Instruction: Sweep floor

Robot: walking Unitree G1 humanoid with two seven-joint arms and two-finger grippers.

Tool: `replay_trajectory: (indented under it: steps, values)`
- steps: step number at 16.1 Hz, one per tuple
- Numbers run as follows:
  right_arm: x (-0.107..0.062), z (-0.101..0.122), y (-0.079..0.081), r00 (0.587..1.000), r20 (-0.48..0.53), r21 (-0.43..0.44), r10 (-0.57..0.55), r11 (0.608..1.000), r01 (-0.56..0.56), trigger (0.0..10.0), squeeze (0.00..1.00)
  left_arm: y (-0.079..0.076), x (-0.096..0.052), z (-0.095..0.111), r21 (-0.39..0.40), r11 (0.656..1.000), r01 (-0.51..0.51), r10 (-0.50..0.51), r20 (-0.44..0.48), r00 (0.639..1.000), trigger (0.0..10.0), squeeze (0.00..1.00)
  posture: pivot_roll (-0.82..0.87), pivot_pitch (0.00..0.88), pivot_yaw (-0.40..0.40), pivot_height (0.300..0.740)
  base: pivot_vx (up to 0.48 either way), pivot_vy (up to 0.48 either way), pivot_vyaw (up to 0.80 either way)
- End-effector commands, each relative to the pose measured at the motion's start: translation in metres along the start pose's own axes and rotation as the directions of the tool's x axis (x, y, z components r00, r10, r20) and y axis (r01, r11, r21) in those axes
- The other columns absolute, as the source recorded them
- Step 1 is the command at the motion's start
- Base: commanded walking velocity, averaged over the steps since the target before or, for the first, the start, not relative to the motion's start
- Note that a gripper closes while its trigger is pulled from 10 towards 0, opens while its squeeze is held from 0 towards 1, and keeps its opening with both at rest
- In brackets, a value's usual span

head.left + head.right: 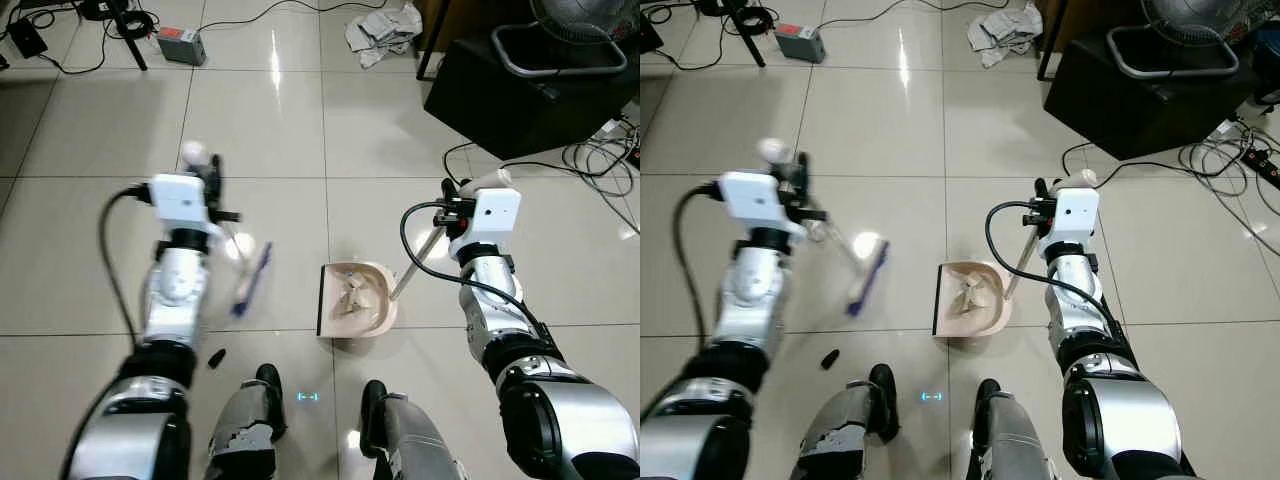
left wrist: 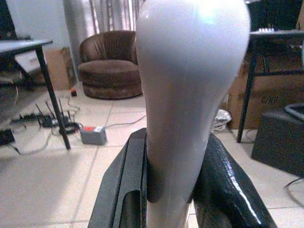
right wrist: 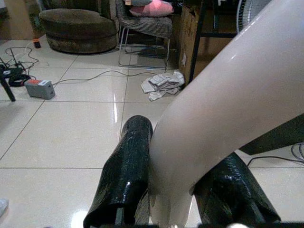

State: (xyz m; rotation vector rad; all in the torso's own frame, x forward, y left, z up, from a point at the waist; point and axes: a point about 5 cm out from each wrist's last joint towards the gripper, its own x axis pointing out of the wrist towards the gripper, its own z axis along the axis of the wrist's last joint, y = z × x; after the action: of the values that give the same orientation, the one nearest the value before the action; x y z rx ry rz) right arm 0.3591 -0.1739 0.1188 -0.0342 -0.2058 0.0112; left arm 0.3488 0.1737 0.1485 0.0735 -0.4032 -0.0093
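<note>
Left pincer (image 2: 166,190) is clamped on the brush (image 1: 250,280) handle, bristles on the floor left of the dustpan (image 1: 357,300). Right pincer (image 3: 185,190) is closed around the pan's handle. Paper scrap already in the pan; next you sweep leftover debris (image 1: 215,357) rightward into it.

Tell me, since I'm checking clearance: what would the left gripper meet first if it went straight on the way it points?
The left gripper, shut on the brush handle, faces open floor; the grey box sits just off-line, depth unclear.
</note>
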Motion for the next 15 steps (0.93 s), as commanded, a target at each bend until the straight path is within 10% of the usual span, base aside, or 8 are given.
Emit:
replay_trajectory:
  steps: [1,10,15]
  values:
    - [-0.008,-0.012,0.000,0.999,-0.050,-0.013,0.008,1.000,-0.009,10.0,0.00,-0.006,-0.007,-0.008,-0.031,0.999,-0.014,0.013,-0.035,0.999,10.0,0.00,0.06,0.287,-0.033,0.740,0.000,0.000,0.00]
    - [-0.010,-0.013,0.003,0.998,-0.054,-0.012,0.019,1.000,-0.020,10.0,0.00,-0.055,0.012,0.017,-0.336,0.941,-0.027,0.038,0.025,0.999,10.0,0.00,0.06,0.289,-0.034,0.740,0.000,0.000,0.00]
    - [-0.009,-0.012,0.002,0.998,-0.054,-0.011,0.014,1.000,-0.014,10.0,0.00,-0.053,0.016,0.026,-0.344,0.939,-0.006,0.026,0.055,0.998,10.0,0.00,0.07,0.275,-0.031,0.740,0.000,0.000,0.00]
